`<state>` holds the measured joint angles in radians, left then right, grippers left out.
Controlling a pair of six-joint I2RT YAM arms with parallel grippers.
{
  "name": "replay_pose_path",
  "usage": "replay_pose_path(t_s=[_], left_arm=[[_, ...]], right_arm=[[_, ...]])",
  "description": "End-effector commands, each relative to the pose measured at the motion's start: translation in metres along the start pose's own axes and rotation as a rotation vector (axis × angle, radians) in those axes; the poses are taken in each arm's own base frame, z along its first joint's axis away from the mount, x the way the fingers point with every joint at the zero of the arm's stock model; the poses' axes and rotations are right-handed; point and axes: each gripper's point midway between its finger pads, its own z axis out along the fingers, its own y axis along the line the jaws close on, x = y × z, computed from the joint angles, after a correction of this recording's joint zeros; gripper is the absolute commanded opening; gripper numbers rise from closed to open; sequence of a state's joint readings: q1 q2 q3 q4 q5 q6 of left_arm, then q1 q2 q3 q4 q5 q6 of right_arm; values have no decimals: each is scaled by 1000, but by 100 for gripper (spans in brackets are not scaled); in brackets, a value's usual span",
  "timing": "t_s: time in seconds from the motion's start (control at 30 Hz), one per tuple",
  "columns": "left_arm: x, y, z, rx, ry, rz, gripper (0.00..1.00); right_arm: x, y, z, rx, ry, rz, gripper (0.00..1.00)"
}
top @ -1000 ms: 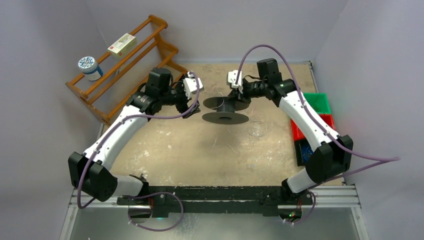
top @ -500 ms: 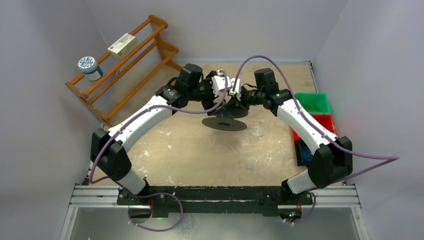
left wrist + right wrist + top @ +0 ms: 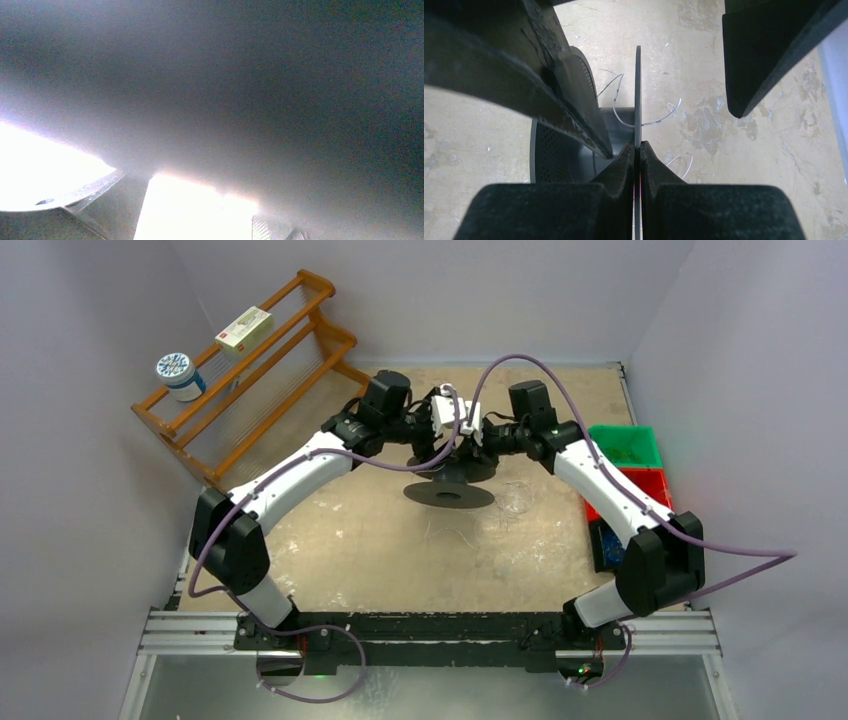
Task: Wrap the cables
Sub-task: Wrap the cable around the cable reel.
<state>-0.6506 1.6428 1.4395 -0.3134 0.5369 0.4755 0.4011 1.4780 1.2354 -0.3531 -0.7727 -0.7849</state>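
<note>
- The right end effector is pinching the thin rim of a flange on the black spool, with its fingers pressed together on that rim.
- The left end effector is hovering at the spool's top, opposite the right one. Its own camera is giving only a dark blur, but it is spread open.
- The cables are lying in loose pale loops on the counter just beside the spool, with another strand in front of it.
- One strand is crossing the spool's hub, but little appears wound. By my judgement, most of the wrapping is waiting to be done.
</note>
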Motion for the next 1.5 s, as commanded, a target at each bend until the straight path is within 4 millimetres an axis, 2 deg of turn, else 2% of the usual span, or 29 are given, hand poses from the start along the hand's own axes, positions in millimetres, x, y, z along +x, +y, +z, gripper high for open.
replay_pose_path(t_s=[0.0, 0.1, 0.2, 0.47, 0.67, 0.93, 1.13, 1.3, 1.47], left_arm=[[15, -12, -7, 105, -43, -20, 77], [18, 3, -18, 116, -98, -63, 78], [23, 5, -19, 127, -107, -63, 79], [32, -7, 4, 134, -50, -26, 79], [34, -5, 16, 123, -52, -47, 77], [33, -8, 30, 163, -60, -74, 71], [24, -11, 32, 206, -84, -87, 69], [20, -9, 35, 205, -96, -126, 62], [32, -4, 42, 183, -61, -136, 55]], right_arm=[[-29, -2, -11, -27, -124, -34, 0], [-22, -3, -10, -53, -127, -21, 0], [-17, -7, -11, -54, -127, -9, 0], [-13, -9, -12, -62, -130, 6, 0], [-9, -7, -12, -75, -131, 10, 0], [-8, -5, -12, -82, -134, 8, 0], [-6, -6, -13, -81, -132, 10, 0], [-5, -6, -13, -81, -132, 11, 0], [-5, -6, -14, -80, -132, 10, 0]])
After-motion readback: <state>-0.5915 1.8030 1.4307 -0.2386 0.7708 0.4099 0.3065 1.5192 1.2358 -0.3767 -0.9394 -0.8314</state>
